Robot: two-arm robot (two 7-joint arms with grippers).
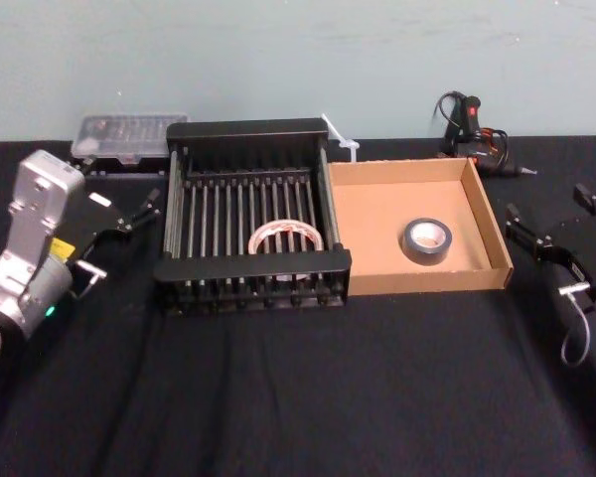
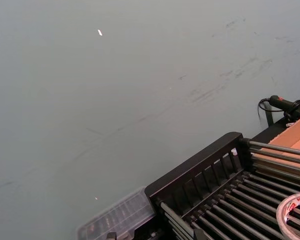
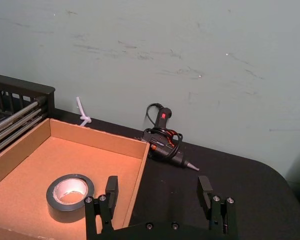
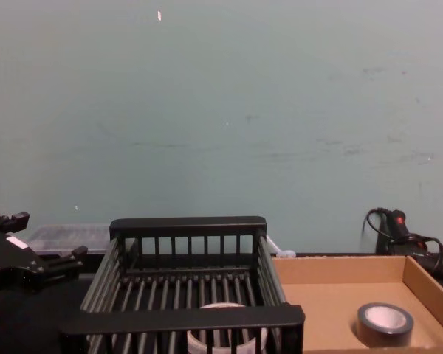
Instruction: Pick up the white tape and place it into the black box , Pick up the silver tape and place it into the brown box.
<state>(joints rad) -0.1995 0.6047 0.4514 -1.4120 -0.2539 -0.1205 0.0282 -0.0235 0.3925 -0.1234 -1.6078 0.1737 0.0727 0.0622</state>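
I see the thin white ring of tape [image 1: 285, 228] partly hidden in the head view, lying flat on the floor bars of the black slatted plastic crate [image 1: 248, 130], near its front rim. In the chest view that rim hides much of the ring, and my left wrist view cuts it off, though red print shows inside it.

The small, thick grey-silver tape roll [image 1: 426, 257] lies flat in the shallow brown cardboard tray [image 1: 377, 224]. The tray stands against the crate's right side on the black worktop [image 1: 278, 397].

The left gripper [image 1: 139, 211] is by the worktop's left edge beside the crate, its fingers spread and empty. The right gripper [image 3: 158, 192] is by the right edge just beside the tray's wall. Its wrist view shows the jaws wide apart, holding nothing.
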